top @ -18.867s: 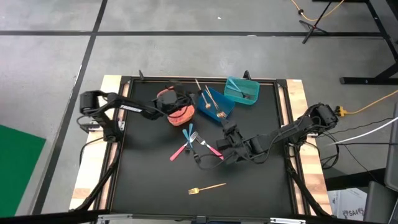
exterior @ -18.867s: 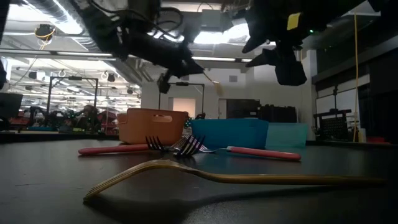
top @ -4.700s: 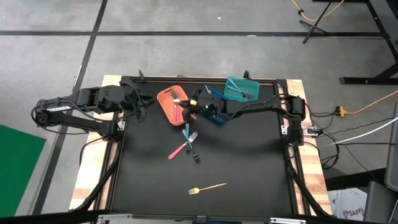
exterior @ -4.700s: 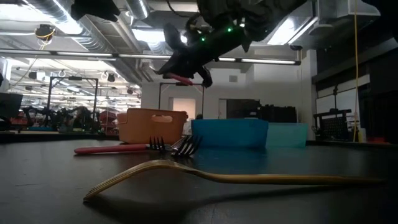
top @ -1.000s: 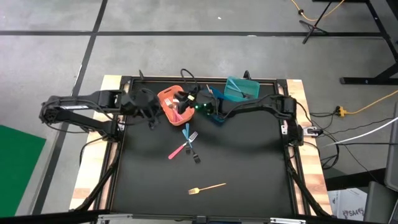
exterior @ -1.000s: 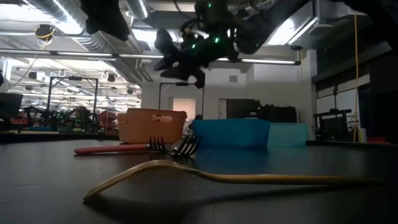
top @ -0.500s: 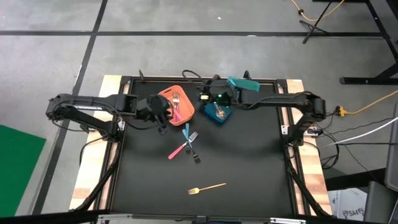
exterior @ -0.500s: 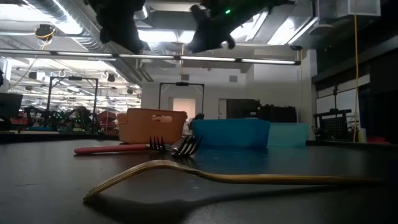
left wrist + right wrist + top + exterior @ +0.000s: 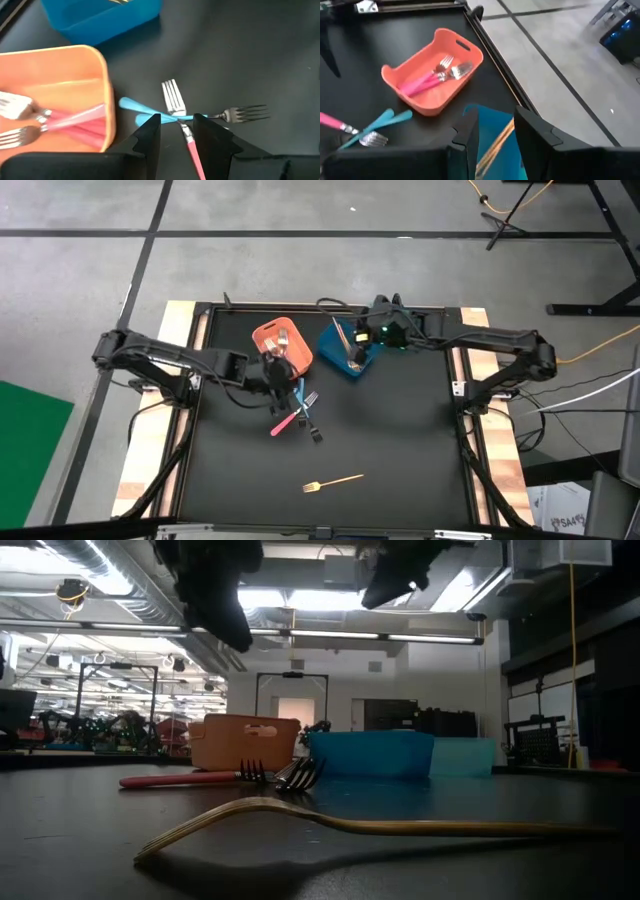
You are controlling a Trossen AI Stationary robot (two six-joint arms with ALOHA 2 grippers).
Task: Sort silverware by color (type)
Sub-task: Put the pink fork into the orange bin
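Half a second ago the left tool (image 9: 277,376) hung beside the orange bin (image 9: 296,358); now it has come nearer the tabletop's (image 9: 400,450) middle and hangs over the crossed cutlery just in front of that bin. The right tool (image 9: 352,332) has drawn back over the blue bin (image 9: 364,358) toward that bin's far right corner, where it hides the teal bin. A second ago the right tool was over the orange bin.

The left tool's fingers (image 9: 149,135) are spread, with nothing between them; through the gap the pink fork (image 9: 176,112) shows. The right tool's fingers (image 9: 532,131) stand apart with a gap, and nothing is seen pinched; a gold piece (image 9: 496,142) in the blue bin shows past them.

The pink fork lies diagonally in the high view, tines toward the right and far side, handle toward the left and near side. Two blue-handled forks (image 9: 303,398) cross it, touching, their long axes running from the orange bin toward the tabletop's middle. Two pink pieces (image 9: 427,79) lie side by side along the orange bin's length, metal heads at its far end. A gold fork (image 9: 333,480) lies alone, well apart, near the front edge; its long axis runs almost left to right, tines to the left.
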